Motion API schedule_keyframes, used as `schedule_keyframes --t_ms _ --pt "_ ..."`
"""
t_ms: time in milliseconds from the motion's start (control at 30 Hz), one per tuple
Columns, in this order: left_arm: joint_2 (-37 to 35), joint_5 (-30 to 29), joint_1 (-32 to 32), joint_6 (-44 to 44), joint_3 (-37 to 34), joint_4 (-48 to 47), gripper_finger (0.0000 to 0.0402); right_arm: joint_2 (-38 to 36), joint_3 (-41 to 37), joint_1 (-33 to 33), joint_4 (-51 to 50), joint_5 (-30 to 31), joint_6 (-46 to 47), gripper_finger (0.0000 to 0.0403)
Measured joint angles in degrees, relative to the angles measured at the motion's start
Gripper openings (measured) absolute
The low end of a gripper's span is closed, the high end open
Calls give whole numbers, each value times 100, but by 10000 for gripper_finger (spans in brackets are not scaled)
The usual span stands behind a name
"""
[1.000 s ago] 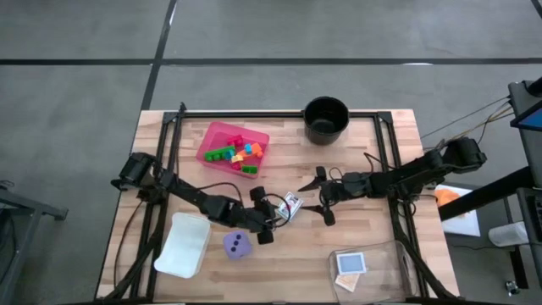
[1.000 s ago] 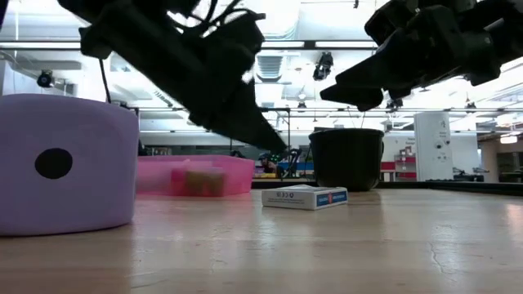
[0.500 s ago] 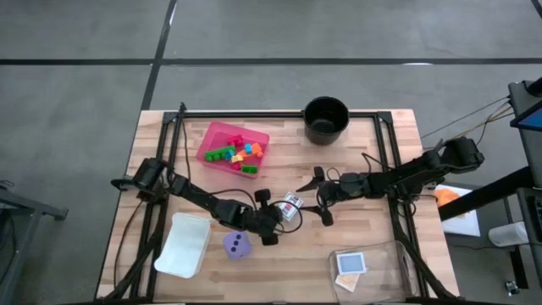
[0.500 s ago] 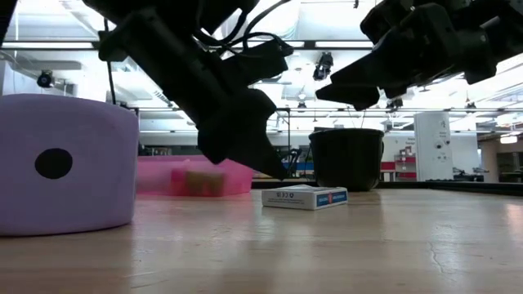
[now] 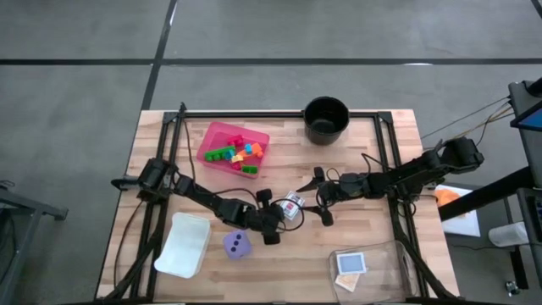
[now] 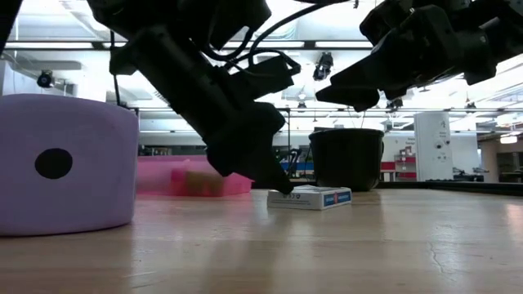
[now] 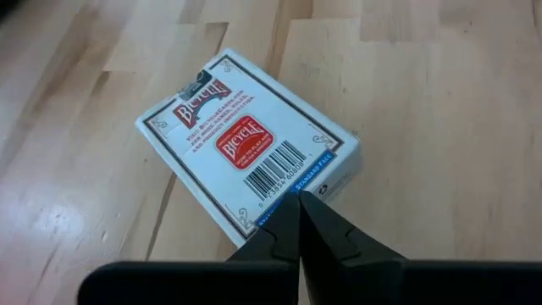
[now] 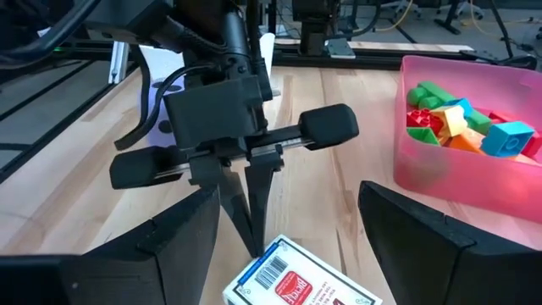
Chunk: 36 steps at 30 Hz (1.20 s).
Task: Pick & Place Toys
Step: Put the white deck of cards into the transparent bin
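Note:
A white-red card pack (image 5: 293,204) lies flat on the wooden table near its middle. My left gripper (image 5: 284,213) is shut, and its tips are down at the pack's edge (image 6: 282,189). My right gripper (image 5: 321,196) hovers open just right of the pack, above the table, with nothing between its fingers (image 8: 178,237). A purple dotted die (image 5: 238,245) rests on the table close to the left arm. Coloured bricks (image 5: 240,153) lie in the pink tray (image 5: 212,135). Blue and orange cards (image 5: 350,264) lie in a clear box. My left gripper touches the card pack with its shut fingertips (image 7: 298,203) at the blue-striped end edge (image 7: 315,174), beside the barcode. The fingers slant down from the table's left. The pack stays flat on the table (image 6: 310,197).
A black round pot (image 5: 326,119) stands at the far edge. A white lid (image 5: 184,244) lies near the left front. The clear box (image 5: 385,254) sits at the front right. A black frame (image 5: 385,161) runs around the table top.
My left gripper has sunk and gone toward the table's right, down to the card pack's edge, tipping a little steeper. My right gripper has kept still.

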Motion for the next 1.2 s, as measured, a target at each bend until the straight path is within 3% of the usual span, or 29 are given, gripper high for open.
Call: schedule_keyframes --t_ms 367,700,833,1000,1200 --pt "-12 684 44 -118 -12 -266 6 1 2 0 -4 0 44 283" --pt "-70 660 40 -188 -20 -323 6 -1 2 -25 -193 35 311 283" --pt "-220 347 -32 0 66 -478 6 -1 2 -25 -188 42 284 283" --pt "-265 -500 -205 288 198 -301 6 -1 2 -24 -182 44 260 283" --pt "-247 -715 -189 302 176 -260 6 -1 2 -24 -168 44 259 283"
